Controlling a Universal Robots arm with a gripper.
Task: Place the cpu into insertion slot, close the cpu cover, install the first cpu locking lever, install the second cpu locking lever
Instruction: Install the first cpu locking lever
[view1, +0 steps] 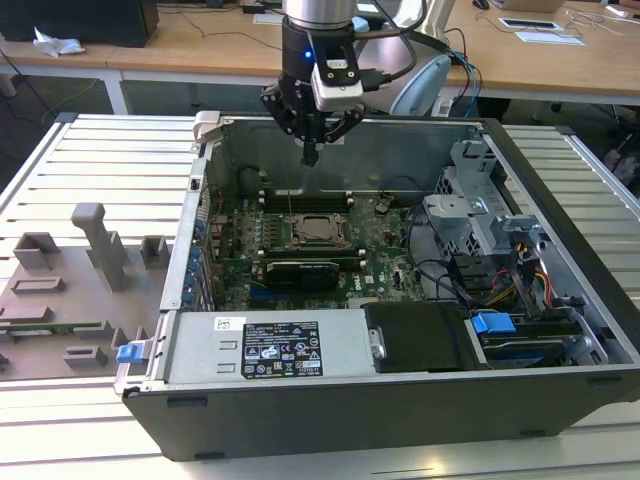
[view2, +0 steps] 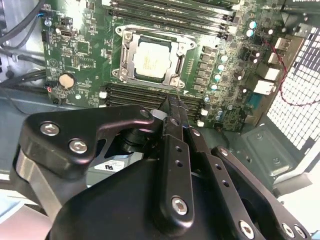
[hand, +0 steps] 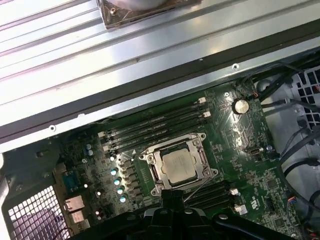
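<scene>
The cpu (view2: 150, 59) lies flat in the socket on the green motherboard (view2: 75, 47), its pale metal top showing through the window of the cpu cover (view2: 127, 55). The silvery cover frame lies down around the chip in both wrist views, cpu (hand: 177, 166) and cover (hand: 156, 170). In the exterior view the cpu (view1: 315, 230) sits mid-board. My gripper (view1: 310, 152) hangs well above the board, over its far edge and behind the socket. Its black fingers (view2: 175, 117) meet at the tips with nothing between them. I cannot make out how the locking levers stand.
The open computer case (view1: 560, 250) has tall metal walls around the board. Memory slots (view2: 150, 95) flank the socket. Cables and a drive cage (view1: 470, 210) fill the exterior view's right; a power supply (view1: 270, 350) lies in front. Grey fixtures (view1: 100, 240) stand on the table at the left.
</scene>
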